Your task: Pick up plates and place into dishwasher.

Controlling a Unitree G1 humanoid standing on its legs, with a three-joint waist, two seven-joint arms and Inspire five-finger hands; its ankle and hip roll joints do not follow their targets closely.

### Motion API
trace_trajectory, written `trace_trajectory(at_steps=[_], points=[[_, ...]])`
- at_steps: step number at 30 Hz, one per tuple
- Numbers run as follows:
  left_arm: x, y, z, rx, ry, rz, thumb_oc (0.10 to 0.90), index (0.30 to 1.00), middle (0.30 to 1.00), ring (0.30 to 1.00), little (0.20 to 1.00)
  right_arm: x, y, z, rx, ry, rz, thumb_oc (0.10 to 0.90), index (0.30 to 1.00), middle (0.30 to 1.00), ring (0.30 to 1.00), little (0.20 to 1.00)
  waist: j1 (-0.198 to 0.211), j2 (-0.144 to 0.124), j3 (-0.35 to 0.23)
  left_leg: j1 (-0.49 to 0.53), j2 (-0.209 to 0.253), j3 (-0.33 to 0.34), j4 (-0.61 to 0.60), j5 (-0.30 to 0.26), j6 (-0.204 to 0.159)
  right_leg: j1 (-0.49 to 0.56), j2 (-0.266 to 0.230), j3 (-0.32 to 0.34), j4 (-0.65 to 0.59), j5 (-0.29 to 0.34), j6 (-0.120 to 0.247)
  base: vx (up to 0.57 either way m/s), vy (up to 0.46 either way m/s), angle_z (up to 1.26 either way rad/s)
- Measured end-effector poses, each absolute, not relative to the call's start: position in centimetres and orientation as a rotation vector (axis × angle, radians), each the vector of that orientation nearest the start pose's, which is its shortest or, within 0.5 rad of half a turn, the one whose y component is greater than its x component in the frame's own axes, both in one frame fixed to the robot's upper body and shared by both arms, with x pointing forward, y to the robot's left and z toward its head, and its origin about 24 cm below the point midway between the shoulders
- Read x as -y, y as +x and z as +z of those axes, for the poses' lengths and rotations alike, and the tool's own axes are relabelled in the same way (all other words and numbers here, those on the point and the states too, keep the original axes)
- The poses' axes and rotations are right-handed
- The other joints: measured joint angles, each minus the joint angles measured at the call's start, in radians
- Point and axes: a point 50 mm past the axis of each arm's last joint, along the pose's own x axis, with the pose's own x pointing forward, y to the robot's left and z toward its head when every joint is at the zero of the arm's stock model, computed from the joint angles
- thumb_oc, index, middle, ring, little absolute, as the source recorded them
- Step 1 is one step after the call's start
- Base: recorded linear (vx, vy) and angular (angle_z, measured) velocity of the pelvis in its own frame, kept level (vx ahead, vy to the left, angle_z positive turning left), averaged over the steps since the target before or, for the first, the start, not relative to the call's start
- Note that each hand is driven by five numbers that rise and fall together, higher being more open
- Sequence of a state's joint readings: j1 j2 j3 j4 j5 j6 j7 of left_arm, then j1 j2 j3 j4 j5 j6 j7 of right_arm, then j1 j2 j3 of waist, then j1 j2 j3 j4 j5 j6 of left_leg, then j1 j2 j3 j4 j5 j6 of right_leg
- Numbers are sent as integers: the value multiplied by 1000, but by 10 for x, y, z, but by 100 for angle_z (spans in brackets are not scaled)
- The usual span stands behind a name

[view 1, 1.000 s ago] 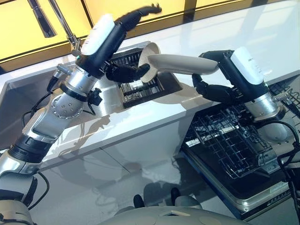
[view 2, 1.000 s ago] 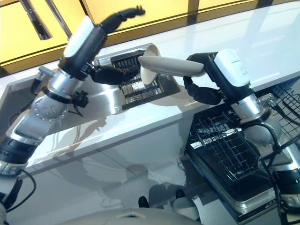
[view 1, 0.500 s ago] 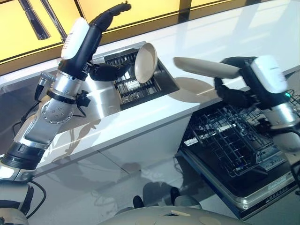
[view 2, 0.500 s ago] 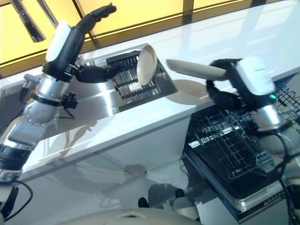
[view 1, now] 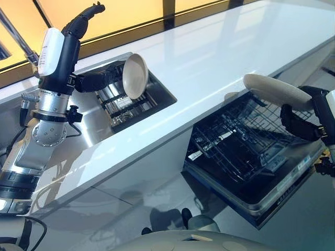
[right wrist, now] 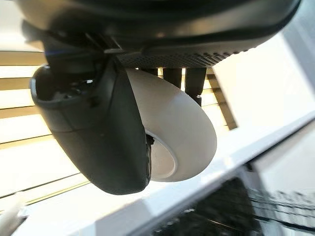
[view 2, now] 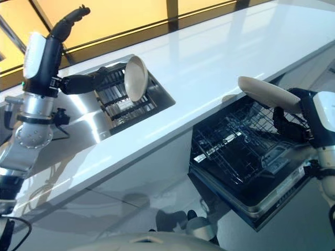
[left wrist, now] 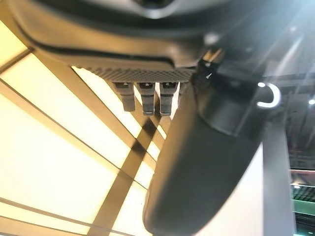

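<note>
the right robot hand (view 1: 306, 116) grips a cream plate (view 1: 276, 91) by its rim, fingers and thumb curled onto it, and holds it nearly flat above the far corner of the pulled-out dishwasher rack (view 1: 238, 149); in the right wrist view the same plate (right wrist: 174, 135) shows pinched between the dark thumb and the fingers. the black wire rack sits on the lowered dishwasher door (view 1: 272, 201), below the front edge of the white table (view 1: 220, 57). across the table, the left robot hand (view 1: 97, 81) reaches over the steel sink (view 1: 97, 117), its thumb stretched out toward a second cream plate (view 1: 134, 76) that stands on edge, tilted, in the dark sink rack (view 1: 128, 102); the thumb tip lies at or just behind that plate's rim, and whether it touches or grips the plate cannot be told. a faucet (view 1: 18, 39) rises at the sink's far left corner, before a wall of yellow panels (view 1: 125, 13) with dark frames.
</note>
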State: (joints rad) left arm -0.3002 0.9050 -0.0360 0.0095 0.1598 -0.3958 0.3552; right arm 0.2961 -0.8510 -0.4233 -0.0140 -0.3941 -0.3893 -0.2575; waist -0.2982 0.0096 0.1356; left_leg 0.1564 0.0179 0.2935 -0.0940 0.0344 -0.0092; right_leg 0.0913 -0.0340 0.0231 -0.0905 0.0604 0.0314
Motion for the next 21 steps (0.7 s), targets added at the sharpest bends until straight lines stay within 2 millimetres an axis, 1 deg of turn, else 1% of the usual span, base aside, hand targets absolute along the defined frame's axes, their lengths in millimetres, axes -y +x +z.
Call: trace_trajectory(at_steps=[2, 5, 8, 9, 10, 13, 16, 19, 21], points=[[-250, 273, 220, 817, 937, 144, 800, 900, 900, 900, 900, 347, 186, 148, 262, -1284, -304, 100, 300, 300, 300, 200, -8, 0, 0, 1, 0, 3, 0, -1, -1, 0, 1, 3, 0, 0, 0, -3, 2, -5], [-250, 273, 220, 816, 937, 144, 800, 900, 900, 900, 900, 354, 183, 137, 160, -1227, -301, 100, 300, 300, 300, 200, -7, 1, -1, 6, 2, 12, 0, -3, -2, 0, 3, 13, 0, 0, 0, -12, -2, -9], [-250, 273, 220, 816, 937, 143, 800, 900, 900, 900, 900, 357, 183, 125, 50, -1190, -248, 100, 300, 300, 300, 200, -8, 5, -4, 6, 2, 17, 0, -4, -3, -2, 4, 18, 0, 0, 0, -48, -8, -5], [-250, 273, 220, 816, 937, 143, 800, 900, 900, 900, 900, 357, 183, 125, 50, -1190, -248, 100, 300, 300, 300, 200, -8, 5, -4, 6, 2, 17, 0, -4, -3, -2, 4, 18, 0, 0, 0, -38, -5, -1], [-248, 274, 220, 820, 936, 134, 800, 900, 900, 900, 900, 358, 184, 114, -21, -1154, -214, 100, 300, 300, 300, 200, -7, 4, -6, 6, 3, 17, 0, -4, -3, -2, 4, 17, 0, 0, 0, 0, 0, 0], [-244, 276, 220, 817, 962, 98, 800, 900, 900, 900, 900, 358, 184, 89, -156, -1099, -146, 100, 300, 300, 300, 200, -1, 3, -8, 5, 3, 14, 0, -4, -3, -1, 3, 14, 0, 1, 0, -46, -15, 3], [-240, 278, 217, 803, 974, 77, 800, 900, 900, 900, 900, 356, 183, 69, -270, -1066, -89, 100, 300, 300, 300, 200, 5, 5, -9, 2, 3, 8, 0, -4, -3, 0, 2, 7, 0, 0, 0, -36, -24, 6], [-240, 279, 216, 790, 977, 78, 800, 900, 900, 900, 900, 353, 185, 59, -325, -1039, -59, 100, 300, 300, 300, 200, 6, 5, -9, -4, 3, -2, 0, -2, -2, -1, 1, -6, 0, 0, 0, -33, -23, 9], [-239, 281, 215, 780, 980, 76, 800, 900, 900, 900, 900, 351, 190, 55, -348, -1019, -61, 100, 300, 300, 300, 200, 14, 5, -9, -4, 2, -3, 0, -2, -1, 0, 0, -8, 0, 0, 0, -13, -9, 3]])
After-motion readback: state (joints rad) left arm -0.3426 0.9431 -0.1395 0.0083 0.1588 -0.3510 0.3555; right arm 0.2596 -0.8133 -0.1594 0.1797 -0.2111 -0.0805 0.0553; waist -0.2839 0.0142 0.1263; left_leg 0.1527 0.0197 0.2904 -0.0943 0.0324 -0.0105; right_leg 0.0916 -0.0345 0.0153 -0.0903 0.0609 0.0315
